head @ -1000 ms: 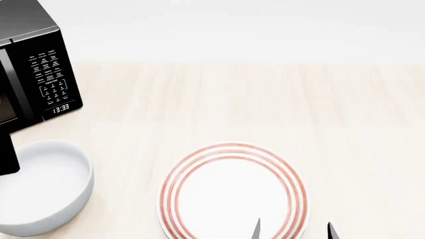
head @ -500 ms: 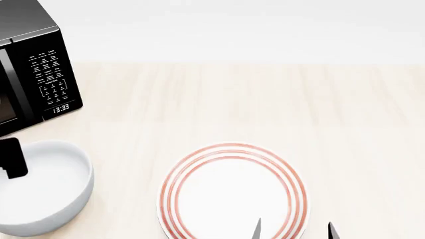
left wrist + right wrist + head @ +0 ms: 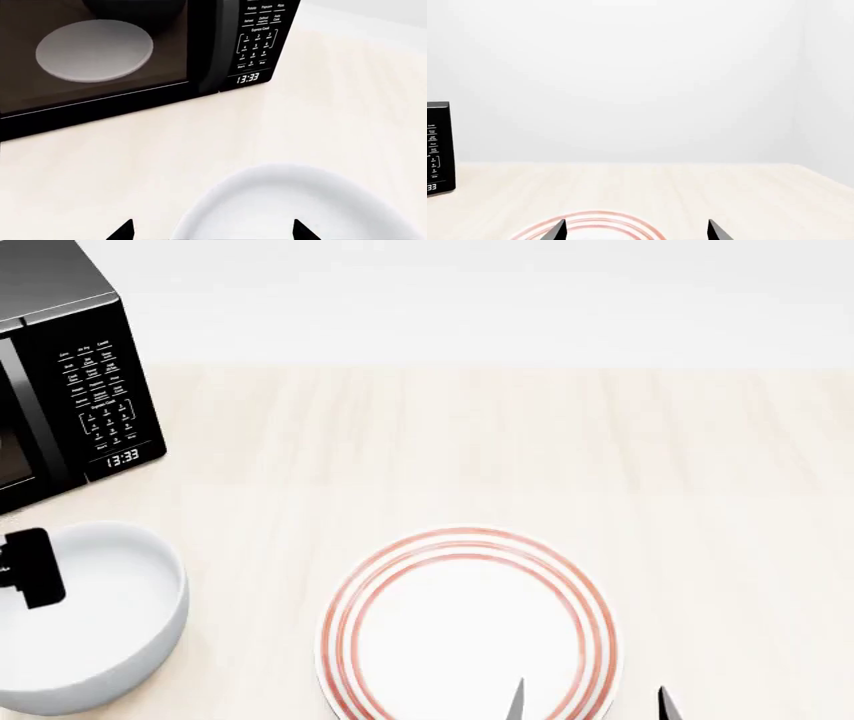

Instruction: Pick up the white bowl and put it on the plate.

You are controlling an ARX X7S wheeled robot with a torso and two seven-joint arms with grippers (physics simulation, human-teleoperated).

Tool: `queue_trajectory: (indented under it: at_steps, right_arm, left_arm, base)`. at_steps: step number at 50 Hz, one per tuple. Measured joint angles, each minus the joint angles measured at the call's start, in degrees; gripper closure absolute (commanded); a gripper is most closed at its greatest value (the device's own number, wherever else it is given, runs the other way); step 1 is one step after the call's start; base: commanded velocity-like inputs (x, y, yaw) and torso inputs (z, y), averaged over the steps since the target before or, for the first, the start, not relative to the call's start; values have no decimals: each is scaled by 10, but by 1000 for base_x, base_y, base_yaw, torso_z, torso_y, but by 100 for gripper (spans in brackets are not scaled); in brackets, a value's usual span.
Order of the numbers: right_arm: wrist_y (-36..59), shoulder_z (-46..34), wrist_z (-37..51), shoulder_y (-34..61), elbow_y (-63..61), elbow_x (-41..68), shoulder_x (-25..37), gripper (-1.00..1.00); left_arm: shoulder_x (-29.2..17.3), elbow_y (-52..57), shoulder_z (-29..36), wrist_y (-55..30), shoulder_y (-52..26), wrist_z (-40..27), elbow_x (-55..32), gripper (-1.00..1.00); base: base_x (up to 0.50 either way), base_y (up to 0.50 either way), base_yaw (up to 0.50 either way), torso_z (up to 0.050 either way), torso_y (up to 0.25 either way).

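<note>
White bowl (image 3: 83, 615) sits upright, mouth up, round so no long axis, at the counter's front-left corner just before the microwave (image 3: 74, 380). Plate (image 3: 467, 625) lies flat near the front edge, mid-counter, well apart from the bowl. Pale wood-grain counter (image 3: 534, 440), plain white wall behind. Left gripper (image 3: 212, 231) spread wide, tips straddling the bowl's near rim; in the head view its finger now shows lower over the bowl than half a second ago. Right gripper (image 3: 589, 702) spread, empty, over the plate's front edge, unchanged.
</note>
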Motion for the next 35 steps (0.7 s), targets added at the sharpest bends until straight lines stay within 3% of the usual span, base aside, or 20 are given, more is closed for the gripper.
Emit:
queue_trajectory:
  at_steps: [35]
  right_arm:
    - [-2,-6,5,2,3,2,5,-100]
  left_arm:
    - [33,-74,8,33,-3,34,24,-100]
  base:
    - [0,0,0,0,0]
